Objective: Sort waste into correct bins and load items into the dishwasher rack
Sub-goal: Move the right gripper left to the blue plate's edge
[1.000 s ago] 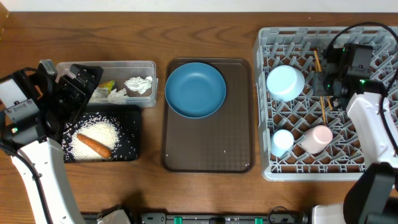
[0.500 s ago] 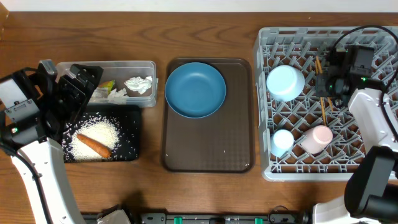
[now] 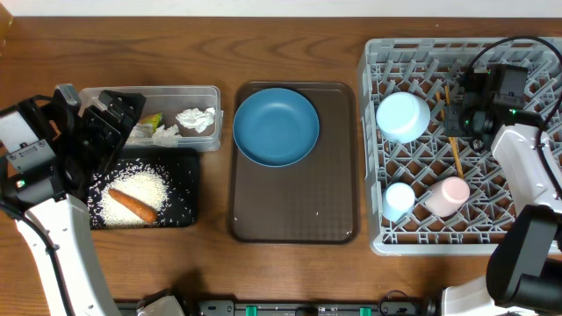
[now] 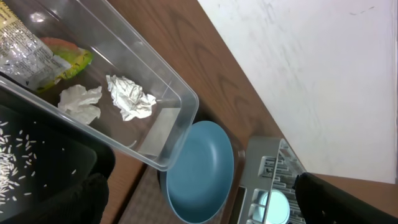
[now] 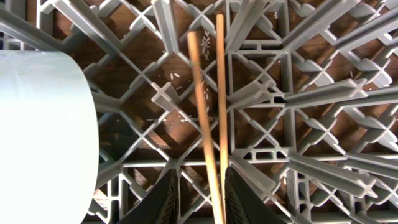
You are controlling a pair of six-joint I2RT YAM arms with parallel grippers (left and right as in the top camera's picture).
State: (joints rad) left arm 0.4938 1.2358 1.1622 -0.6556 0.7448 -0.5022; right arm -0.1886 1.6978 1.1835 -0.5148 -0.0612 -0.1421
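The pair of wooden chopsticks (image 3: pixel 452 140) lies along the grey dishwasher rack (image 3: pixel 439 241), to the right of the upturned pale-blue bowl (image 3: pixel 403 116). My right gripper (image 3: pixel 464 114) hovers over them, open. In the right wrist view the chopsticks (image 5: pixel 211 112) run between its parted fingers, clear of the left one. A light-blue cup (image 3: pixel 399 200) and a pinkish cup (image 3: pixel 448 195) sit in the rack's front. The dark-blue plate (image 3: pixel 276 125) rests on the brown tray (image 3: pixel 294 211). My left gripper (image 3: pixel 118 118) is wide open and empty above the clear tub (image 3: pixel 211 92).
The clear tub holds a crumpled napkin (image 3: pixel 195 119) and a yellow-green wrapper (image 3: pixel 151 121). The black tray (image 3: pixel 184 189) in front of it holds rice (image 3: pixel 140 189) and the orange stick (image 3: pixel 132 204). A few grains lie under the rack (image 5: pixel 174 78).
My right gripper has opened and let go of the chopsticks, which now lie lower and flatter in the rack. The left arm has not moved.
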